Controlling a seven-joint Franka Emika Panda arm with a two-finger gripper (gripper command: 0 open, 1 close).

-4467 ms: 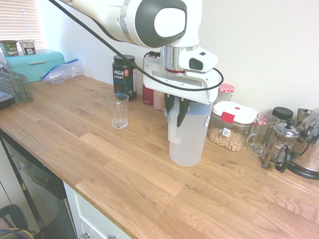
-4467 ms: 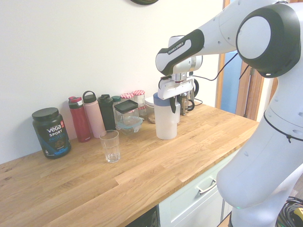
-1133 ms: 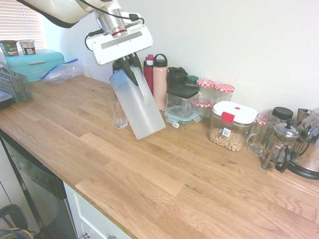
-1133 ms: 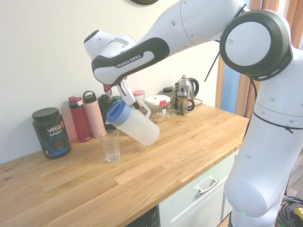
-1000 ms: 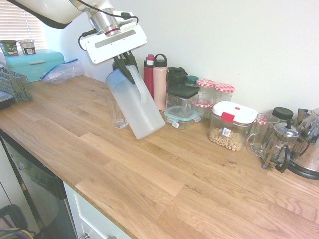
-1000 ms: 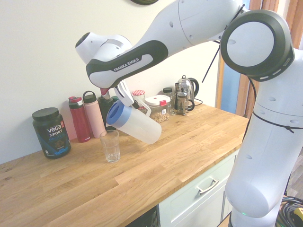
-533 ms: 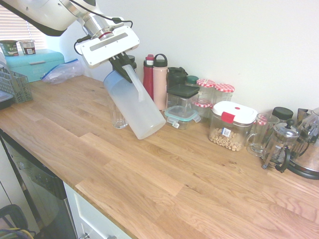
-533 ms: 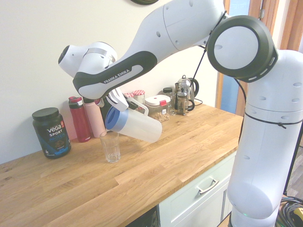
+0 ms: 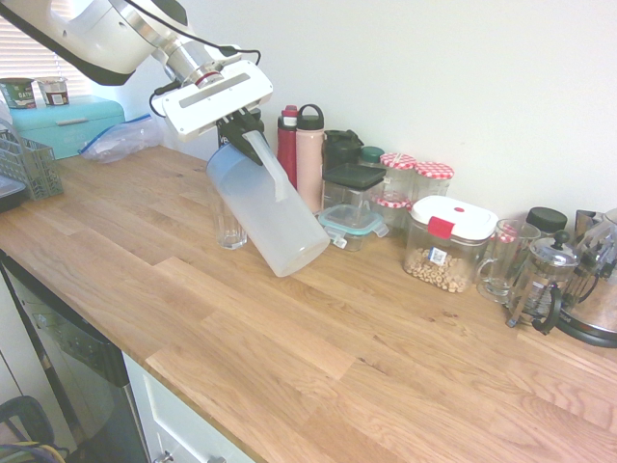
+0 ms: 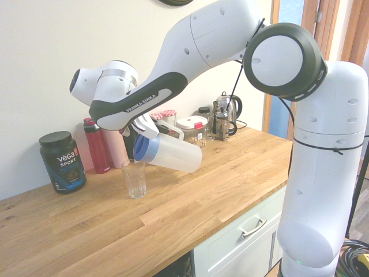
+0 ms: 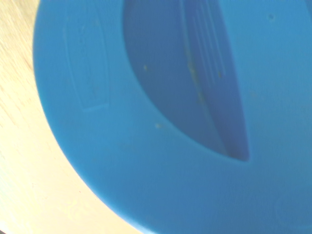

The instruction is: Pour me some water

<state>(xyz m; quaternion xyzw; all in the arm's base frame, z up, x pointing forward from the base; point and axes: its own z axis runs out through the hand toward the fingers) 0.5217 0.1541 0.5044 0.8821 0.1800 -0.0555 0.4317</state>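
Observation:
My gripper (image 9: 243,131) is shut on the moulded handle of the frosted pitcher (image 9: 268,210), which it holds in the air, tipped far over. In the second exterior view the pitcher (image 10: 174,154) lies close to level, and its blue lid (image 10: 143,149) points sideways just above the rim of the small ribbed glass (image 10: 135,178). The glass (image 9: 228,228) stands upright on the wooden counter, partly hidden behind the pitcher. The blue lid (image 11: 146,122) fills the wrist view. I cannot make out the water through the frosted wall, and no stream shows.
Along the wall stand a dark Vega tub (image 10: 62,161), red and pink bottles (image 9: 308,154), red-lidded jars, a cereal container (image 9: 449,241), a French press (image 9: 540,282) and a kettle. A teal bread box (image 9: 67,121) and a dish rack (image 9: 24,164) sit far left.
The wrist has turned further, so the pitcher has tipped from upright to almost level. Its lid end has come down closer to the glass.

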